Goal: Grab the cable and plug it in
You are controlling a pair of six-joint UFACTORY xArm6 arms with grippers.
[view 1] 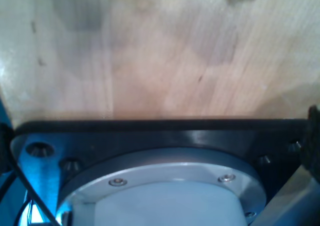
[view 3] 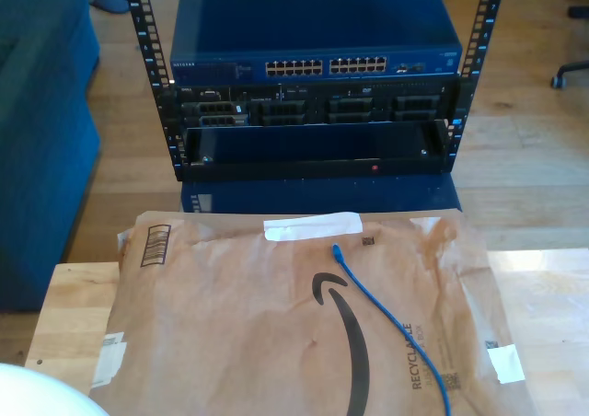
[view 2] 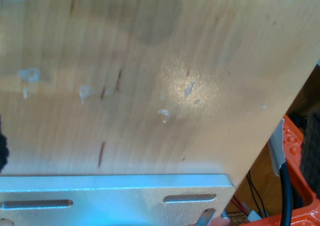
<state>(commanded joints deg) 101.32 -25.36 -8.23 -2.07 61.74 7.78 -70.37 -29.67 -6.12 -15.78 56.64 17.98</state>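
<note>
You're looking at the cable (view 3: 386, 317) lying loose on the brown paper mailer (view 3: 230, 342), running from its small plug (view 3: 337, 248) near the middle of the exterior view down toward the lower right of that frame. Nothing is touching it. The mailer is spreading across the wooden table (view 3: 69, 296), and beyond it, in the upper half of the frame, the rack (view 3: 313, 112) is standing with the blue network switch (view 3: 313, 43) on top, its row of ports (view 3: 327, 66) facing you. Through the first wrist view you're getting bare wood (view 1: 160, 51) above a black and silver mounting flange (view 1: 165, 181); through the second wrist view, more wood (view 2: 140, 76) and a silver slotted plate (view 2: 115, 198). My first gripper's and my second gripper's jaws: they're open.
</note>
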